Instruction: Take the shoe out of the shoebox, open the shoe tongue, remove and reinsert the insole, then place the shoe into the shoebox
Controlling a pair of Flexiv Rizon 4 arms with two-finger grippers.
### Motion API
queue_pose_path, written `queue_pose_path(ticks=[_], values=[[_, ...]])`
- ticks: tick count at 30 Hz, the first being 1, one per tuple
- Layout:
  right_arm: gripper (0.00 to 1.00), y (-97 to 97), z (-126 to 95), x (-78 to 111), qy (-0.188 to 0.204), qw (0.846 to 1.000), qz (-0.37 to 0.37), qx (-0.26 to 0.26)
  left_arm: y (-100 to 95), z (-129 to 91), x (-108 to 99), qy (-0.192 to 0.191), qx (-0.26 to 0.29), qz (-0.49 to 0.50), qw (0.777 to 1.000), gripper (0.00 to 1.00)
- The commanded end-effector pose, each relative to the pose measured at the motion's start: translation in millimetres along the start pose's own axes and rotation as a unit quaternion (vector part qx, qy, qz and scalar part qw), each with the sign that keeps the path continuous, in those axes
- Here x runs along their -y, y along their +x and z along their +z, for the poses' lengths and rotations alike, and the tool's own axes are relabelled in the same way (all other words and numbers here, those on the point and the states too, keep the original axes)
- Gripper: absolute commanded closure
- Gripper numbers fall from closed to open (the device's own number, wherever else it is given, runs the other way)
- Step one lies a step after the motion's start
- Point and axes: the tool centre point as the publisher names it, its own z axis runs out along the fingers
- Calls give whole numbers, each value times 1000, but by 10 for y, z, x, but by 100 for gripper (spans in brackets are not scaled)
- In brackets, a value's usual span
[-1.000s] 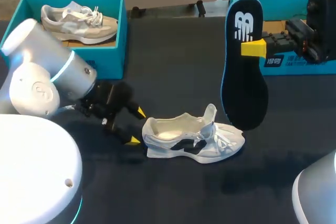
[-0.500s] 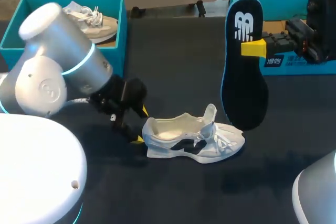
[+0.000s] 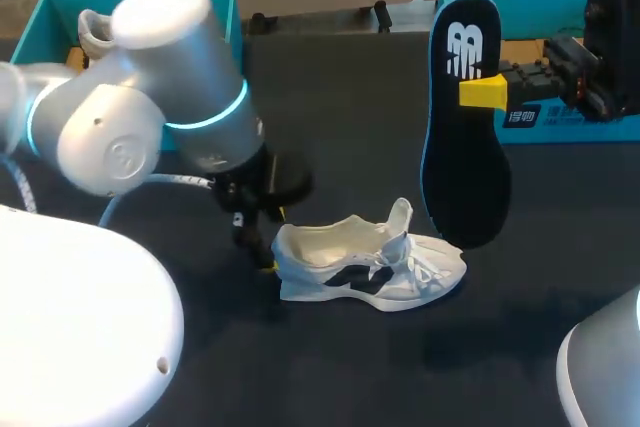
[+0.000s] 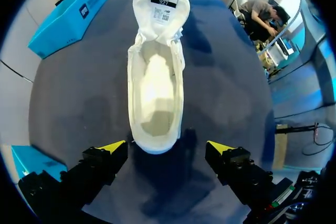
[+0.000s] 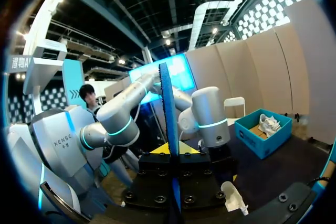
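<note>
A white shoe (image 3: 365,267) lies on its side-sole on the dark table, tongue pulled up; in the left wrist view the white shoe (image 4: 156,87) shows its bare inside. My left gripper (image 3: 270,239) stands open just behind the heel, and the left gripper (image 4: 167,148) has one yellow tip on either side of the heel without touching it. The dark insole (image 3: 465,117) with a blue edge hangs upright above the toe, my right gripper (image 3: 483,91) shut on it. Edge-on, the insole (image 5: 168,119) rises from the right gripper (image 5: 172,150).
A teal shoebox (image 3: 215,7) at the back left holds a second shoe (image 3: 95,27), mostly hidden by my left arm. Another teal shoebox (image 3: 560,122) stands at the back right behind the right gripper.
My left arm has swung up and rightward, bringing its open gripper from beside the heel to straddle it. The right arm and insole have not moved.
</note>
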Motion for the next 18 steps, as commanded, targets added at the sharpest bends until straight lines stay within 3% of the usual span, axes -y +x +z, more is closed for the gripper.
queue_pose_path(ticks=[1,14,18], values=[[100,-11,16,-1,0,1000,0,0,-13,14,56,-44,13,-2,999,0],[100,-11,16,-1,0,1000,0,0,10,36,170,-68,29,14,997,0],[100,-11,16,-1,0,1000,0,0,-29,-89,231,-47,39,15,998,0]])
